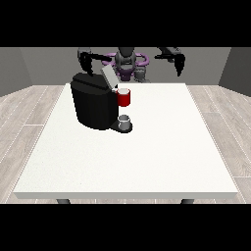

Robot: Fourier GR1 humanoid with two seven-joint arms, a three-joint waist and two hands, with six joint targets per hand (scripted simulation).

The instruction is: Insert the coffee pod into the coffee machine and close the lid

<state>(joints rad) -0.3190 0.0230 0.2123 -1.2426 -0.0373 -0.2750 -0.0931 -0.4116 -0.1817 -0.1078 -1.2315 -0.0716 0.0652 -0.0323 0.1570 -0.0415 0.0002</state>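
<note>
Nearest me, the grey cup sits at the foot of the black coffee machine [94, 102], lid [109, 76] raised. I judge the pod light, rigid, slick; I'd pinch its sides. Far back, both hands [86, 61] [180, 63] hang high, holding nothing; finger state: cannot tell.

From my remote station I see the black box-shaped coffee machine [93, 107] on the large white table [147, 157], its grey lid [109, 76] raised, a red thing at the machine [124, 98] above a small grey thing [124, 120], both hands raised.
</note>
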